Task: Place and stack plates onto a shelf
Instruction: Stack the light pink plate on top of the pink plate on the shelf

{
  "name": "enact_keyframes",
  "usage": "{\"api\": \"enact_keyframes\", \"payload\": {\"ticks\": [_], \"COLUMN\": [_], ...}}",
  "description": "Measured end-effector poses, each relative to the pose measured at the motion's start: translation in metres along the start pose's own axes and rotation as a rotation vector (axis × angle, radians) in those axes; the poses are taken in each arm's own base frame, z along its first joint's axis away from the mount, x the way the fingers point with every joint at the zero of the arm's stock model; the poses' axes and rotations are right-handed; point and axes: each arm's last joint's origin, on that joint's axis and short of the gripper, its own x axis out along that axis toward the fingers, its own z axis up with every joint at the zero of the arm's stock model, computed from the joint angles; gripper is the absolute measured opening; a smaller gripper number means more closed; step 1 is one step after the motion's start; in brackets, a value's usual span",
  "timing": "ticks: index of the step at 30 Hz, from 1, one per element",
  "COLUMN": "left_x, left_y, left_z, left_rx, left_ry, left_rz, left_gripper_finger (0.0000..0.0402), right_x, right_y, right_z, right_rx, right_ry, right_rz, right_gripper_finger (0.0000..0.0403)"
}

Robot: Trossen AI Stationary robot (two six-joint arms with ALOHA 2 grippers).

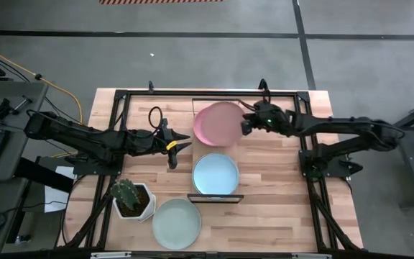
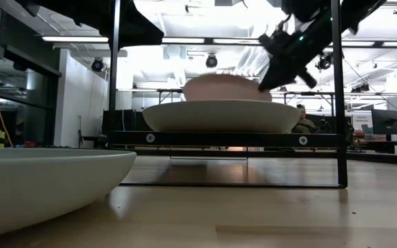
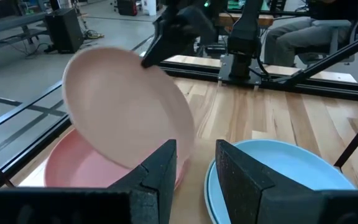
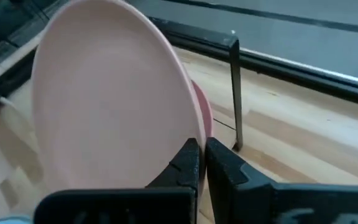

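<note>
Right gripper (image 1: pixel 246 124) clamping tilted pink plate (image 1: pixel 218 122) over shelf (image 1: pixel 201 198); left gripper (image 1: pixel 182 147) parted.

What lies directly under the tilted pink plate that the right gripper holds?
Another pink plate lies flat on the shelf beneath the tilted pink plate, which the right gripper pinches by its rim. The tilted plate covers much of it, so anything stacked beneath stays hidden.

— How many plates do we count around the shelf (image 1: pixel 215 197)?
— Two pink plates (image 1: pixel 218 122) at its far end, one tilted over the other. One light blue plate (image 1: pixel 215 175) on it, one mint plate (image 1: pixel 176 223) beside, and one cactus pot (image 1: pixel 133 199).
</note>
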Motion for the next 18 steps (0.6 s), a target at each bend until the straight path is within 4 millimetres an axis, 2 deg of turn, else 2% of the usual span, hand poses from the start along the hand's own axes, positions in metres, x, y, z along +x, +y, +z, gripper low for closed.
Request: {"api": "enact_keyframes", "payload": {"ticks": [7,15,18], "left_x": [0.000,0.000,0.000], "left_y": [0.000,0.000,0.000], "left_z": [-0.001,-0.001,-0.001], "left_rx": [0.002,0.002,0.002], "left_ry": [0.006,0.006,0.006], "left_rz": [0.001,0.001,0.001], "left_gripper_finger": [0.0104,0.0104,0.0104], "right_x": [0.023,0.031,0.031], "right_y": [0.004,0.005,0.006], "right_z": [0.001,-0.003,-0.001], "right_rx": [0.042,0.028,0.006], "right_ry": [-0.032,-0.013,-0.036], "right_rz": [0.030,0.039,0.041], "right_gripper_finger": [0.0000,0.0002,0.0017]}}
